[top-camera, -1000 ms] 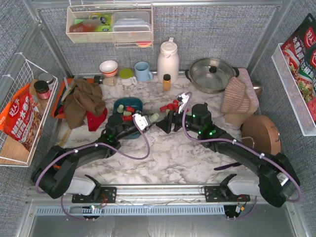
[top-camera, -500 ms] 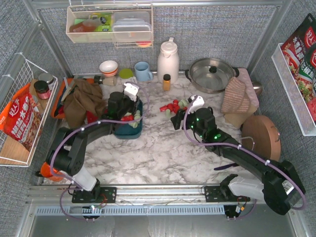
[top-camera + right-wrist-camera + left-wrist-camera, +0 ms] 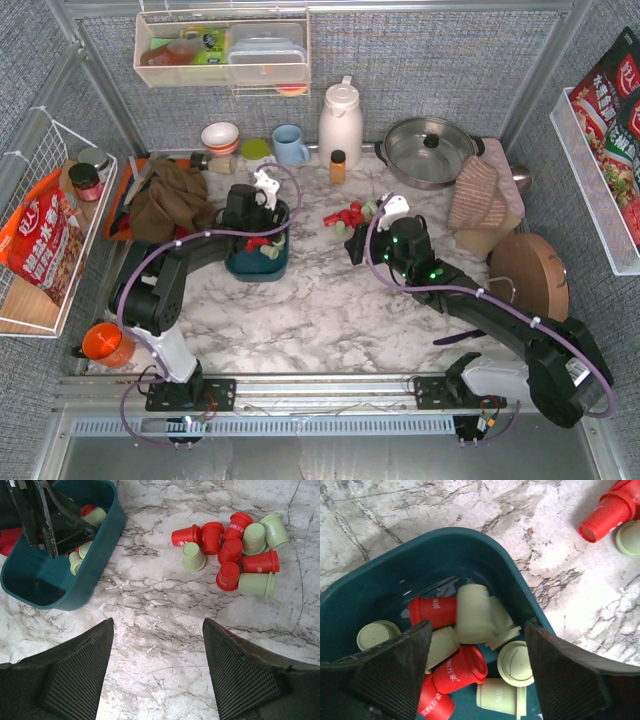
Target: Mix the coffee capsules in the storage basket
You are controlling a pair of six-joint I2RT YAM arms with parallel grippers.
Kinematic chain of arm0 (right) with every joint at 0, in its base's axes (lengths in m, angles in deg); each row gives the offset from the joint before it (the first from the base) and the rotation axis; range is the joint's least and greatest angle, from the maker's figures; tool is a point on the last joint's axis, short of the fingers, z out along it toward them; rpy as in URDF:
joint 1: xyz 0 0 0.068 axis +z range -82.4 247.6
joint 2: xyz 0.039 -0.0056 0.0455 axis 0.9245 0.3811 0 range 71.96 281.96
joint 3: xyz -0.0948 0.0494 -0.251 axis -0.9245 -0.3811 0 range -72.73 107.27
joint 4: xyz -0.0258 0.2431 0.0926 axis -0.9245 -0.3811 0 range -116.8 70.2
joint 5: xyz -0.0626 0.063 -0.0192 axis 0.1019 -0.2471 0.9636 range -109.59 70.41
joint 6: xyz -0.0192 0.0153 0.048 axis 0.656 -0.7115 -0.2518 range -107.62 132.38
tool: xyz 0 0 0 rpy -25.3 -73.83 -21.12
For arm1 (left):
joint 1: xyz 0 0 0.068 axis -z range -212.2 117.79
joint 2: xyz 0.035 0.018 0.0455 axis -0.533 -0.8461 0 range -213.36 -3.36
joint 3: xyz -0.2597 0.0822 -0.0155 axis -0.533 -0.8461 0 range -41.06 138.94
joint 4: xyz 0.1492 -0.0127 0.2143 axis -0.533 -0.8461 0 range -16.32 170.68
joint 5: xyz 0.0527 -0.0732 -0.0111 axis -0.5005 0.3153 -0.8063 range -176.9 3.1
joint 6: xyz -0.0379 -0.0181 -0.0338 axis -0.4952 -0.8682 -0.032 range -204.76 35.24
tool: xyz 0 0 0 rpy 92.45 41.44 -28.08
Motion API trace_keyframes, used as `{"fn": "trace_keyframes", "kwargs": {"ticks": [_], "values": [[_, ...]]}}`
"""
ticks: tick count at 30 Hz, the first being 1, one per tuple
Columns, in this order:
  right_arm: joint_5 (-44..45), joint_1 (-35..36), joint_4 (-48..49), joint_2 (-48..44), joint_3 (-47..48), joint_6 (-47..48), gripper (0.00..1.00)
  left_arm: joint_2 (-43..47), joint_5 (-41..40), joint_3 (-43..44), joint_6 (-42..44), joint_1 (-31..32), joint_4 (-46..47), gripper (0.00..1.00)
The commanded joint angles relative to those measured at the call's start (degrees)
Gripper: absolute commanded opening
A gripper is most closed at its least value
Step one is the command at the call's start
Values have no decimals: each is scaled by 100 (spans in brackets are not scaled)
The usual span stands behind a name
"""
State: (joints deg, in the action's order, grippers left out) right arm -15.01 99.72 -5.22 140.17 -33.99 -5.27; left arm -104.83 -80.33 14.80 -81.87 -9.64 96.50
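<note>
The dark teal storage basket [image 3: 256,266] sits left of centre on the marble table. It holds several red and mint coffee capsules [image 3: 470,645]. My left gripper [image 3: 262,222] hangs open just above them inside the basket, its fingers [image 3: 395,670] on either side of the heap and holding nothing. A loose pile of red and mint capsules [image 3: 350,214] lies on the table to the right of the basket; it shows in the right wrist view [image 3: 235,550] too. My right gripper [image 3: 356,246] is open and empty over bare marble, short of that pile. The basket [image 3: 107,545] is at that view's upper left.
A brown cloth [image 3: 168,205] lies left of the basket. A blue mug [image 3: 290,145], white thermos [image 3: 340,120], amber bottle [image 3: 338,166] and steel pan [image 3: 430,150] line the back. A folded towel [image 3: 482,200] and round wooden board [image 3: 528,272] sit right. An orange cup [image 3: 104,344] stands near left.
My left arm swung from the table's middle back to the basket and now hangs open over the capsules in it. My right gripper moved right and slightly down, away from the table's middle.
</note>
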Motion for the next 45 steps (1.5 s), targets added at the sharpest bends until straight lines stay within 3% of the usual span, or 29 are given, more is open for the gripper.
{"fn": "trace_keyframes", "kwargs": {"ticks": [1,2,3,10,16,20,23,31,45], "values": [[50,-4,-21,66,108,58,76,151,329,-57,-112,-20,198,87],[59,-4,-40,88,122,67,76,238,335,-112,-152,-16,303,98],[70,-4,-54,119,135,76,77,331,336,-189,-170,-17,429,99],[309,-4,-284,636,445,134,77,1077,-89,-379,-214,-16,780,99],[860,-8,-950,1626,1201,153,72,1717,-171,-679,-174,-24,1210,99],[1100,-92,-1300,2316,1770,236,68,2104,-868,-913,-813,-40,1429,99],[1331,-162,-1668,2828,2329,335,65,2289,-992,-1019,-811,-72,1517,99],[1394,-492,-2362,3800,3188,332,54,2419,-1015,-1090,-789,-79,1534,99],[857,-722,-2393,4342,3534,367,47,2320,-1559,-832,-1379,-77,1186,99]]}}
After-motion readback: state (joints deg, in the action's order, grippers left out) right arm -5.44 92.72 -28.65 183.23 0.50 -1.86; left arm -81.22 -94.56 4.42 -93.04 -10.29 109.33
